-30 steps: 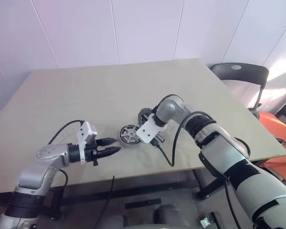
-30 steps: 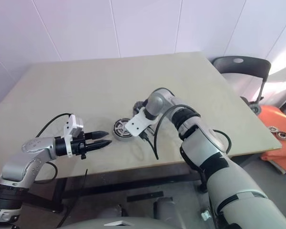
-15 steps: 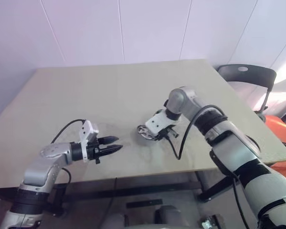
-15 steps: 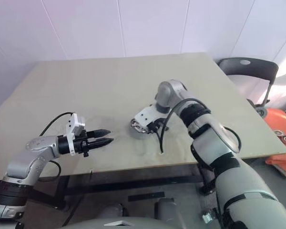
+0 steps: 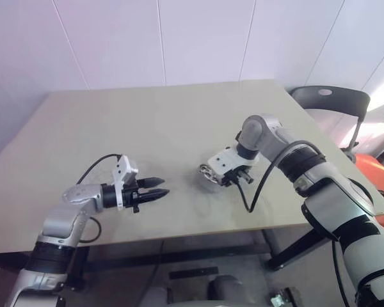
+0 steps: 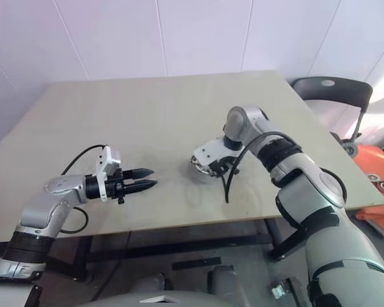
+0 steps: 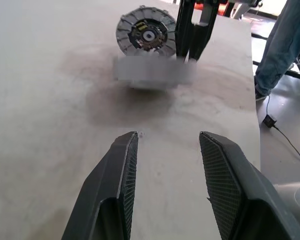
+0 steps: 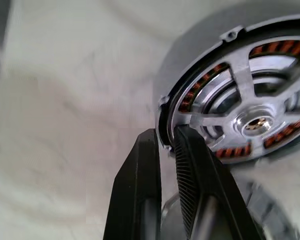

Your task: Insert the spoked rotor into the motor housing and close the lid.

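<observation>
Left eye view is showing a big tan table (image 5: 147,128) in front of a white wall. A dark chair (image 5: 329,101) is standing past the table's right corner, and something orange (image 6: 379,169) is lying on the floor near it. In the left wrist view, a person's legs in blue jeans (image 7: 285,45) are standing beside the table.

2 arms are reaching over the table. The left gripper (image 5: 163,186) is hanging low over the table with its 2 fingers spread apart and nothing between them. A thin black cable (image 5: 93,167) is looping behind it. A stretch of table top is lying between it and the parts.

The right gripper (image 8: 165,136) is pointing down and pinching the rim of the motor housing (image 8: 190,60), near the front right part of the table. The spoked rotor (image 8: 255,125) is sitting inside the housing, with copper coils showing through its gaps.

In the left wrist view, a grey ribbed disc that looks like the lid (image 7: 146,35) is facing the camera, just beside the right gripper's fingers. I cannot tell if it is joined to the housing.
</observation>
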